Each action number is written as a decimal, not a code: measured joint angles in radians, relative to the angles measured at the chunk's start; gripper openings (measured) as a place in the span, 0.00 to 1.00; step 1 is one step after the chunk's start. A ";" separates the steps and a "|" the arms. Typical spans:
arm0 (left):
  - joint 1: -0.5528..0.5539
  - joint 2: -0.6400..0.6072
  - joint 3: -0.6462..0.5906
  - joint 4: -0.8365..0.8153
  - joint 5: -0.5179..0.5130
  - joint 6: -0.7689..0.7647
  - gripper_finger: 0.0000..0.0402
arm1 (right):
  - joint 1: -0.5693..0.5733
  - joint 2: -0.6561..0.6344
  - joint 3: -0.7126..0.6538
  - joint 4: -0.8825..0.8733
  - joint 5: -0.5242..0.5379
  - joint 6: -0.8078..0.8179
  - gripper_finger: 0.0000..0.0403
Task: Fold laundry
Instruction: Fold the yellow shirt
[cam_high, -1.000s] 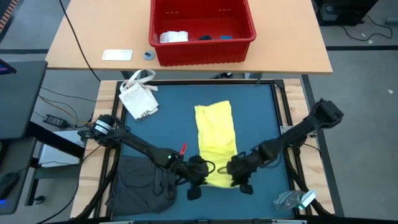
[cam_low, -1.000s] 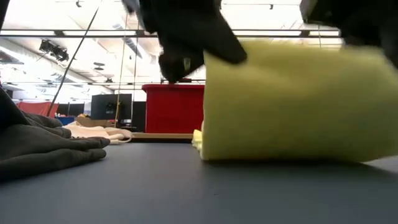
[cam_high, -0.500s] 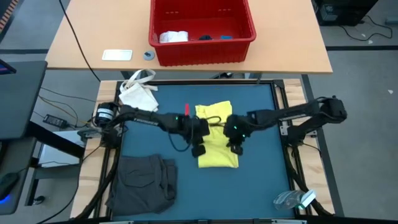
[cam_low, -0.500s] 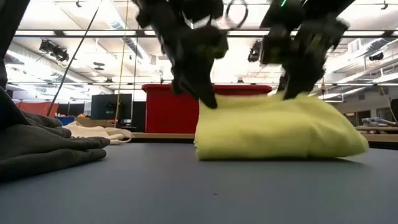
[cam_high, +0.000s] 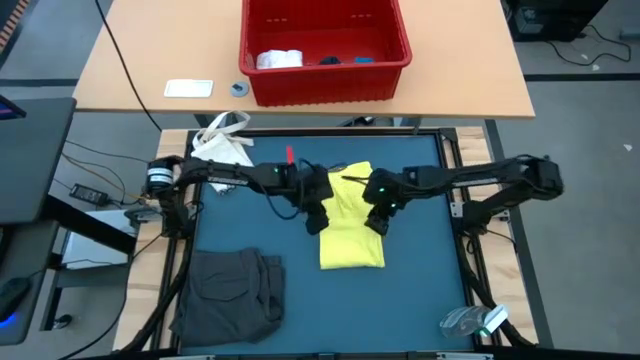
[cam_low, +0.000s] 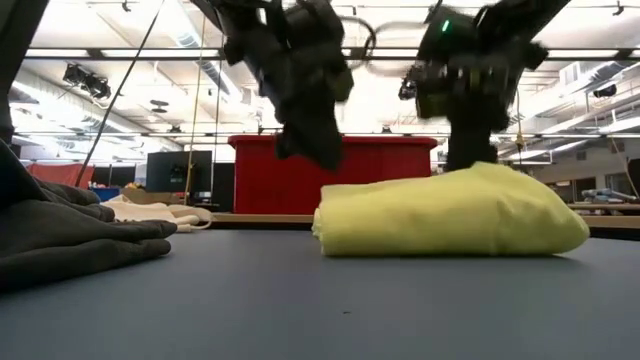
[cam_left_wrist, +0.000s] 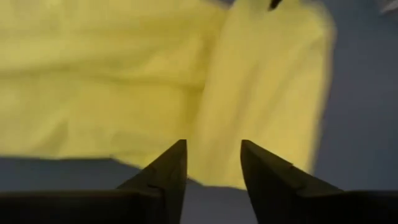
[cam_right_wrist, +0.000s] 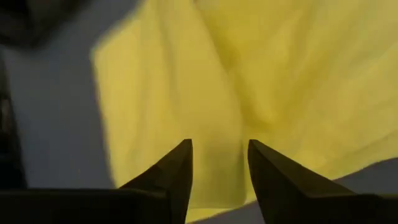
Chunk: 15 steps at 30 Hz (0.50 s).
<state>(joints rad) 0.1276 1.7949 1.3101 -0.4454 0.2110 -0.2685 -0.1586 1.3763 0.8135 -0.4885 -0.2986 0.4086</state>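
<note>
Step in hand: the yellow T-shirt (cam_high: 350, 225) lies as a folded bundle in the middle of the dark surface (cam_high: 420, 300); both arms hang over its far half, so the fold looks just laid down and released.
Left end effector (cam_high: 316, 214): above the bundle's left edge; the left wrist view shows its two fingers (cam_left_wrist: 163, 177) apart with only cloth beyond the gap, nothing between them.
Right end effector (cam_high: 378, 213): above the bundle's right edge; fingers (cam_right_wrist: 170, 174) likewise spread and empty.
Yellow T-shirt, low view: a smooth rounded mound (cam_low: 450, 215) resting flat, the arms lifted clear of its top.
Other laundry: a dark grey garment (cam_high: 232, 292) lies roughly folded at the near left of the surface, well apart from the shirt; a white cloth (cam_high: 278, 59) and a small blue piece (cam_high: 363, 60) sit in the red basket (cam_high: 325, 82) on the wooden table beyond.
Next move calls for: probably either one more fold or setting the bundle aside, then reaching for the grey garment.
Hard to make out: whether the fold's edges line up underneath; the wrist views are blurred; a dark item in the basket cannot be identified.
</note>
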 joint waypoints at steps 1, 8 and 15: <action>-0.002 -0.020 0.001 0.006 0.012 0.001 0.40 | 0.006 -0.036 0.000 -0.003 0.017 0.011 0.41; -0.109 -0.093 0.003 0.027 -0.016 0.111 0.45 | 0.128 -0.207 0.000 -0.011 0.158 -0.047 0.42; -0.311 0.056 0.001 0.163 -0.141 0.128 0.45 | 0.284 -0.126 -0.057 0.101 0.210 0.022 0.40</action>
<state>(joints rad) -0.1830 1.8514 1.3113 -0.2819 0.0697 -0.1409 0.1253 1.2498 0.7568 -0.3875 -0.0886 0.4303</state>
